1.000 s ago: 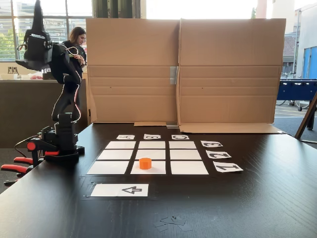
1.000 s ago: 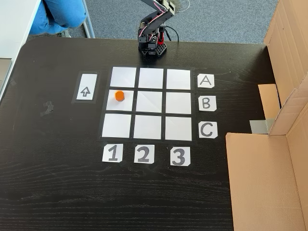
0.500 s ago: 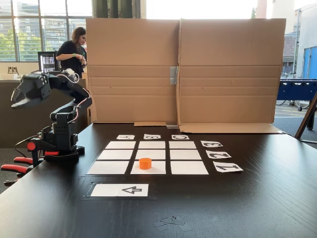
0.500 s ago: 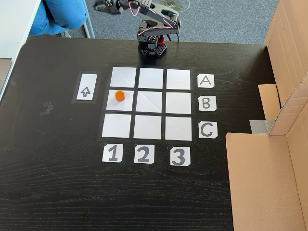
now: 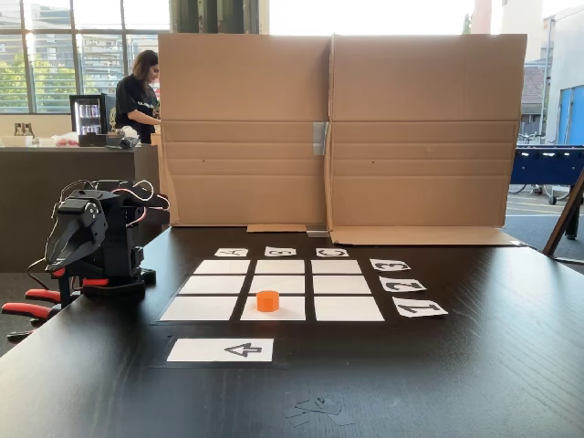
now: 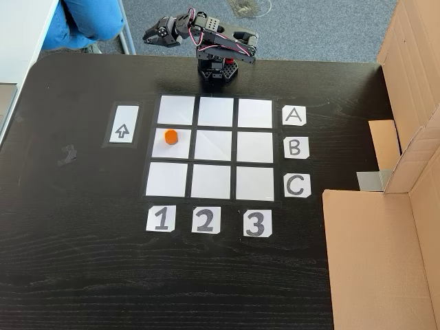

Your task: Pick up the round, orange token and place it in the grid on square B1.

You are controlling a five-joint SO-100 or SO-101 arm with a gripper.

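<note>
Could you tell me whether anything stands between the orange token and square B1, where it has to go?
Nothing does: the orange token already sits on square B1, in the column marked 1, row B. The gripper is folded back by the arm's base.

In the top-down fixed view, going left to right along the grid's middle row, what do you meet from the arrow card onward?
Arrow card → round orange token on square B1 → middle cell → right cell → B label card → cardboard flap.
</note>
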